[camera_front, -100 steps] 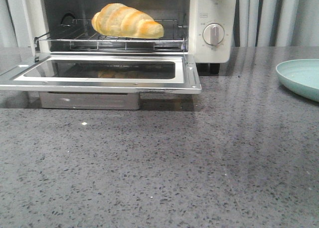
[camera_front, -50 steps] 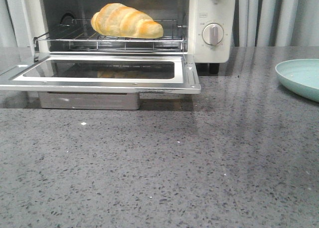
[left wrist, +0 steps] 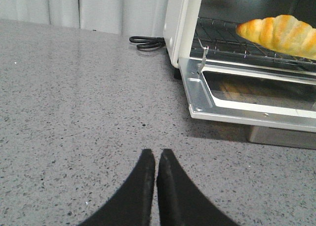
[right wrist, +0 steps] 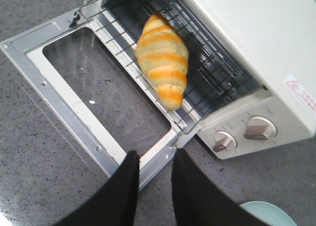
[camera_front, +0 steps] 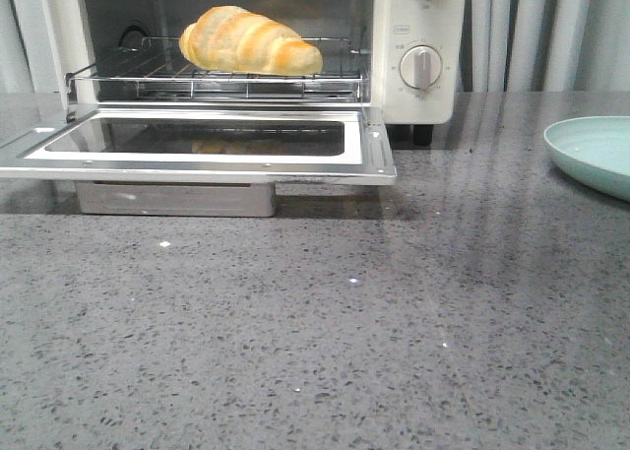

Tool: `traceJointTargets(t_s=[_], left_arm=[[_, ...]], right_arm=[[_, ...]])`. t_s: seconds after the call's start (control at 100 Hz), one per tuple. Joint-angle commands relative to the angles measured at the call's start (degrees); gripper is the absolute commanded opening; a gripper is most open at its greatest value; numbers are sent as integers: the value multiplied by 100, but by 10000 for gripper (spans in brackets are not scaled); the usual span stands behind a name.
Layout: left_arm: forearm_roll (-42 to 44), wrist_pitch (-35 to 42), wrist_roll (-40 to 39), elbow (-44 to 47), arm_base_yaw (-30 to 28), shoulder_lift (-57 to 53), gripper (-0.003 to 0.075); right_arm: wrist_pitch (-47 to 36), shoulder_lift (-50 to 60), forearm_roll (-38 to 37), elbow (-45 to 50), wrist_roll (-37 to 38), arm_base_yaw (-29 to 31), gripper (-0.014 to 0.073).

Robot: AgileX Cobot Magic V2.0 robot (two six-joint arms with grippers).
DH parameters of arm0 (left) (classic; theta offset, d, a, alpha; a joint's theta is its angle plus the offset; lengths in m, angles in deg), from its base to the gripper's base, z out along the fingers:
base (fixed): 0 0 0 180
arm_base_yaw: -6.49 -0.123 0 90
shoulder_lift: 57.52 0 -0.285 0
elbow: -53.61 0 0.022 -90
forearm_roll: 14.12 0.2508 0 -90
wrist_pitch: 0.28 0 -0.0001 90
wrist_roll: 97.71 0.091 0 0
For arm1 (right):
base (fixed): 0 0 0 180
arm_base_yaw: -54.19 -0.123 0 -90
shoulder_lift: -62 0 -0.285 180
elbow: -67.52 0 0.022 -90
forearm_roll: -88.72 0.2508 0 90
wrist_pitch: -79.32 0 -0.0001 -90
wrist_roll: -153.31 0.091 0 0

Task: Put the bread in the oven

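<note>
The golden ridged bread (camera_front: 251,41) lies on the wire rack (camera_front: 217,81) inside the cream-white oven (camera_front: 423,36), whose glass door (camera_front: 197,145) is dropped open flat. Neither gripper shows in the front view. In the left wrist view my left gripper (left wrist: 155,154) is shut and empty, low over the counter, off to the side of the oven (left wrist: 182,33) and the bread (left wrist: 279,34). In the right wrist view my right gripper (right wrist: 156,154) is open and empty, high above the door's corner (right wrist: 163,157), with the bread (right wrist: 163,60) below and beyond it.
A pale green plate (camera_front: 596,150) sits on the grey speckled counter at the right; its edge also shows in the right wrist view (right wrist: 266,213). A black cord (left wrist: 148,40) lies behind the oven's left side. A metal crumb tray (camera_front: 177,199) sits under the open door.
</note>
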Motion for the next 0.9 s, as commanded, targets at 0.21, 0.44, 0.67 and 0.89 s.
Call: traceJointTargets(t_s=[0.21, 0.44, 0.67, 0.89], left_arm=[[6, 466, -37, -73, -4, -155, -21], [6, 466, -37, -73, -4, -155, -22], [6, 466, -37, -73, -4, -155, -21], [6, 466, -37, -73, -4, -155, -21]], right_arm=[[280, 745, -302, 450, 43, 808, -76], [280, 775, -302, 653, 43, 1339, -75], [146, 744, -302, 653, 43, 1336, -75], [146, 744, -302, 653, 43, 1336, -75]])
